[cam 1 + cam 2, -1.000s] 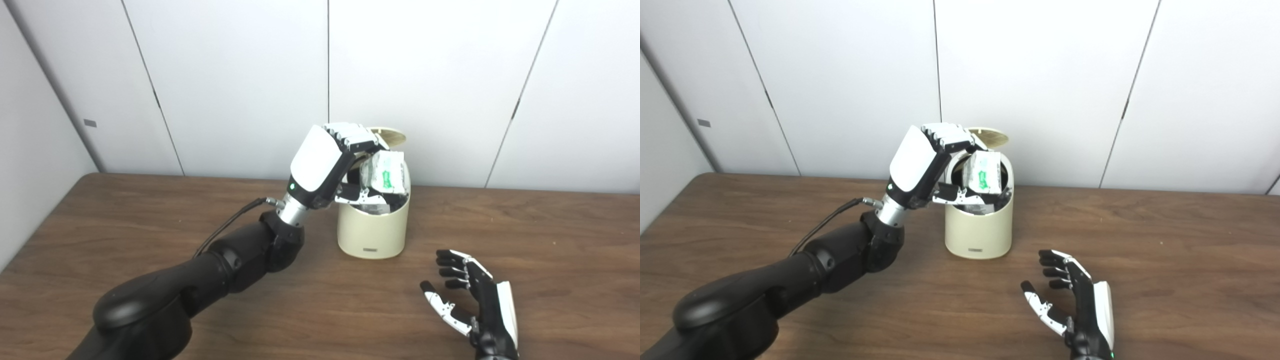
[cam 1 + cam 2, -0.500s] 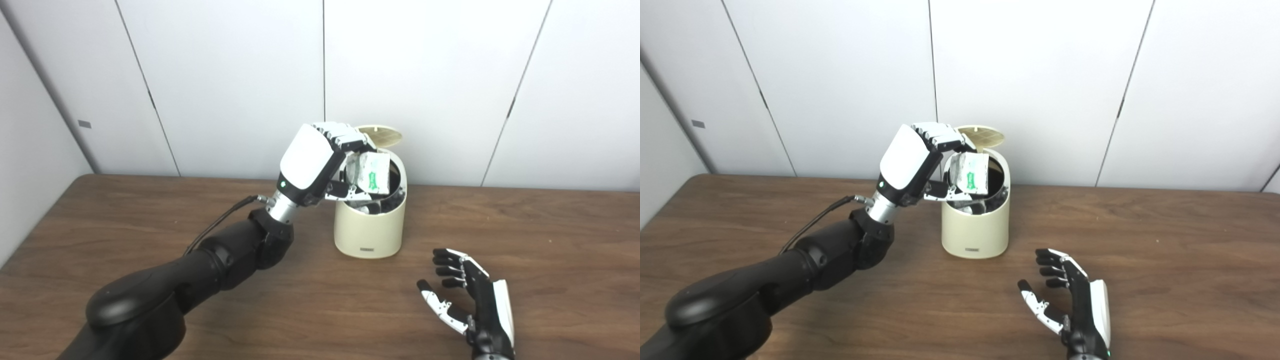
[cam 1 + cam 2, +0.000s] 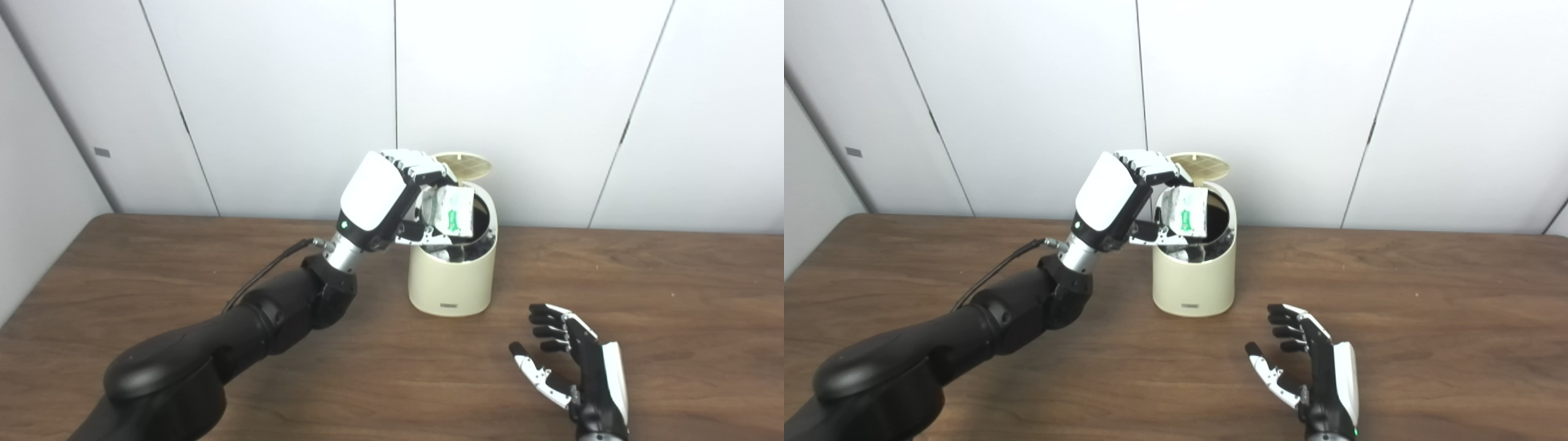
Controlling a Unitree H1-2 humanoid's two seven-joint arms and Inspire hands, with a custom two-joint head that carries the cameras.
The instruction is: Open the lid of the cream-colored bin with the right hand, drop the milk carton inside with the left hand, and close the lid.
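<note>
The cream-colored bin (image 3: 452,278) stands on the wooden table near the back wall, its round lid (image 3: 462,165) tipped up and open behind the dark mouth. My left hand (image 3: 392,199) hovers at the bin's left rim, shut on the crumpled white milk carton (image 3: 452,212) with a green mark. The carton hangs over the opening, its lower edge about at the rim. My right hand (image 3: 576,370) rests open near the table's front edge, right of the bin, with its fingers spread and nothing in it.
The brown wooden table (image 3: 153,294) runs wide to both sides of the bin. White wall panels (image 3: 527,92) stand close behind it. My black left forearm (image 3: 269,312) crosses the table's left half, with a cable along it.
The whole picture has shifted slightly, so the camera moved. My left hand and the carton sit a little further left over the bin's mouth. The right hand stays where it was.
</note>
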